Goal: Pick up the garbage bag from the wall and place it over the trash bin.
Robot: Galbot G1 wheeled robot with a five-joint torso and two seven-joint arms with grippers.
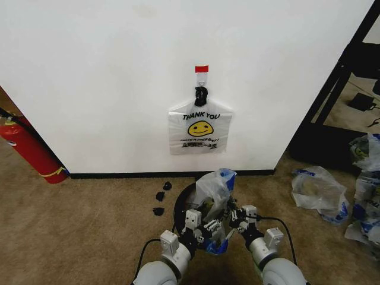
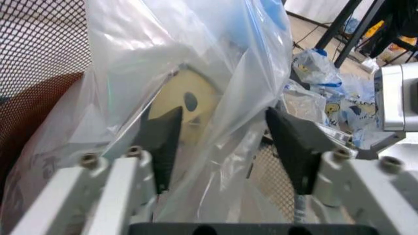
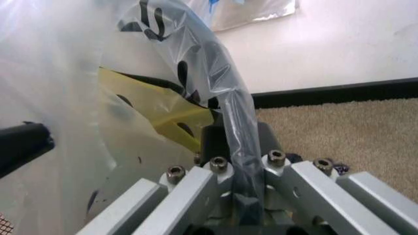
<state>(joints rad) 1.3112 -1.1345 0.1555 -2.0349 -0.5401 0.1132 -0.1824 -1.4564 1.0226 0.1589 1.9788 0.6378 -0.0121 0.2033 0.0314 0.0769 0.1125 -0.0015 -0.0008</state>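
The garbage bag (image 1: 215, 185), thin and see-through with blue tips, stands bunched over the trash bin (image 1: 180, 205), a black mesh bin on the carpet below the wall (image 1: 119, 71). My left gripper (image 1: 199, 224) is open at the bin's near side, and the bag's film (image 2: 196, 58) runs loosely between its black pads (image 2: 163, 142). My right gripper (image 1: 237, 217) is beside it, shut on a twisted strip of the bag (image 3: 238, 127). The yellow smiley and black print show through the film (image 3: 150, 105). The bin's mesh wall (image 2: 39, 44) is beside the bag.
A flat white THANK YOU bundle (image 1: 200, 127) hangs from a wall hook under a red tape strip (image 1: 202, 69). A red fire extinguisher (image 1: 29, 148) leans at the left. Lumpy clear bags (image 1: 317, 190) and a black shelf frame (image 1: 332, 89) are at the right. Small black bits (image 1: 160, 196) lie by the bin.
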